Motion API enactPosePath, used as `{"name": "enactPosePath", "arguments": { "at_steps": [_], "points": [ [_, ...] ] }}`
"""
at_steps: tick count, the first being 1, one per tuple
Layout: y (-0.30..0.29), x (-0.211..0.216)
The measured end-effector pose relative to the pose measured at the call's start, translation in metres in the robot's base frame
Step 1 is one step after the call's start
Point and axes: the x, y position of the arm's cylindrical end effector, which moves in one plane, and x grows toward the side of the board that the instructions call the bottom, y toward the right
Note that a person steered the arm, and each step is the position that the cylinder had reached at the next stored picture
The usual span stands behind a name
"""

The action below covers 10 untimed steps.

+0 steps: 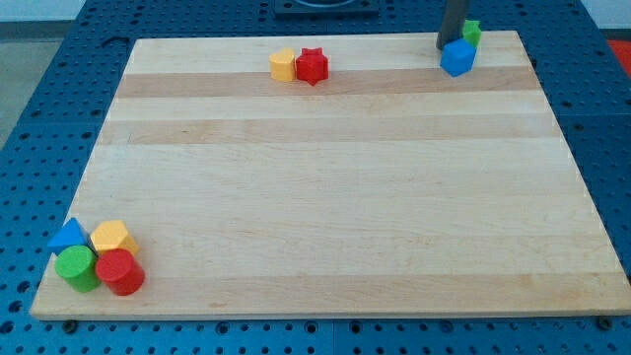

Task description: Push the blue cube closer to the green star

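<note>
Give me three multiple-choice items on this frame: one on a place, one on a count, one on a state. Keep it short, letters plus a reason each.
1. Where is the blue cube?
A. the view's top right
B. the view's bottom left
C. board centre

2. How many blocks sit in the cluster at the view's bottom left?
A. two
B. four
C. six

3. How does my tip stand to the blue cube?
A. far away, by the red star
B. right at the cube's upper left edge
C. across the board, in the bottom-left cluster

Answers:
1 A: the cube lies near the top right corner, just below the green star.
2 B: blue triangle, yellow block, green cylinder, red cylinder.
3 B: the rod's end meets the cube's upper left side; actual contact cannot be told.
</note>
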Motion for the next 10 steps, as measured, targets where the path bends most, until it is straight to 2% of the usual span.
{"name": "enactPosePath", "arguments": {
  "at_steps": [1,2,3,5,6,7,8,10],
  "points": [
    [-0.022,0.018],
    [-0.061,0.059],
    [-0.065,0.087],
    [0.015,0.081],
    [-0.004,0.091],
    [-0.069,0.102],
    [-0.066,0.085],
    [0.003,0.045]
  ]
}}
